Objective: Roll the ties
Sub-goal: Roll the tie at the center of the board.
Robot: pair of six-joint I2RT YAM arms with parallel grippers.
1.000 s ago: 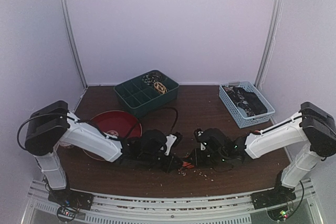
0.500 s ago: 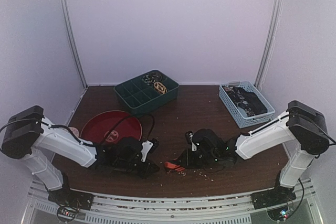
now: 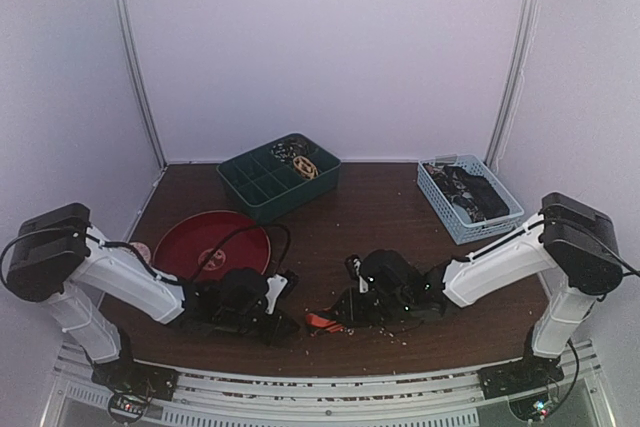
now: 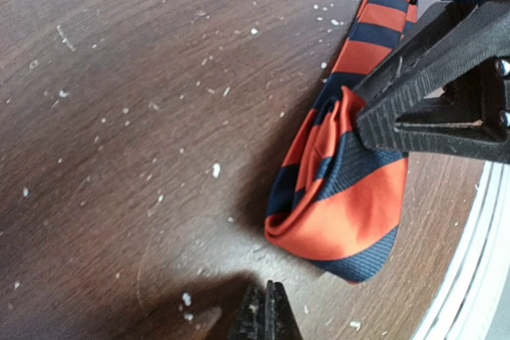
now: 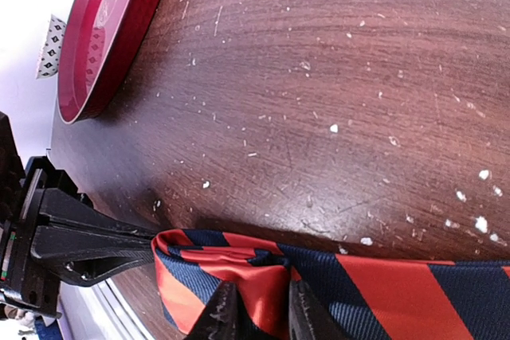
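Rolling underway: striped tie (image 4: 343,197) lies on the table (image 4: 119,117) near its front edge, one end coiled. Right gripper (image 5: 259,312) is clamped on the coil. Left gripper (image 4: 264,316) is closed and empty, just beside it. Advisable: firm pinch, slow turns, edges aligned.

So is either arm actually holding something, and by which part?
The right arm's jaws pinch the orange-and-navy striped fabric necktie at its folded-over end. The left arm's jaws are shut, holding nothing.
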